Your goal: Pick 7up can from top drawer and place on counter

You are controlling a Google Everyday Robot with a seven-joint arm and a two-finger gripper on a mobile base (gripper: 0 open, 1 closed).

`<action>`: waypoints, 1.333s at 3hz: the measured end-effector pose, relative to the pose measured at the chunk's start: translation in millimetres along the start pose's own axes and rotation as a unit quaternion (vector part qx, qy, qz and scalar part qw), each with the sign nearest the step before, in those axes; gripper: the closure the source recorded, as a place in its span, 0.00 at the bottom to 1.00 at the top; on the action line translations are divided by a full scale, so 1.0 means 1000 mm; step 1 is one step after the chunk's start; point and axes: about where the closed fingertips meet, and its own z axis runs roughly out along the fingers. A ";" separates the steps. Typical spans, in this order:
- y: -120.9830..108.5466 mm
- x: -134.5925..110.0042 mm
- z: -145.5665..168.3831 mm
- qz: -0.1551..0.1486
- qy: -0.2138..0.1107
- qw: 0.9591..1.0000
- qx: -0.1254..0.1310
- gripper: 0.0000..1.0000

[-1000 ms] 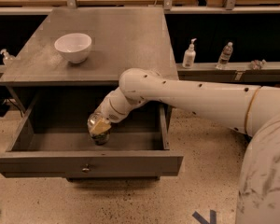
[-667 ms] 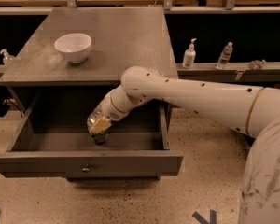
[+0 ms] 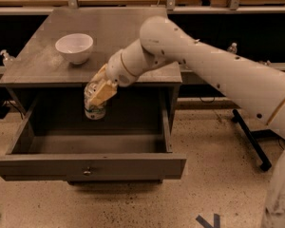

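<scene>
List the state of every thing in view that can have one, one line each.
Wide grey top drawer: pulled open.
Round white bowl: upright on the flat grey counter.
Small silvery 7up can: roughly upright, lifted off the drawer floor, not on the counter.
Two-finger gripper: shut on the can, over the open drawer, beside the counter's front edge.
</scene>
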 end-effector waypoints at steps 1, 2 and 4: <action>-0.023 -0.036 -0.042 -0.033 -0.006 0.999 -0.007 1.00; -0.045 -0.048 -0.058 -0.043 0.008 0.999 -0.031 1.00; -0.099 -0.027 -0.076 -0.011 0.121 0.991 -0.061 1.00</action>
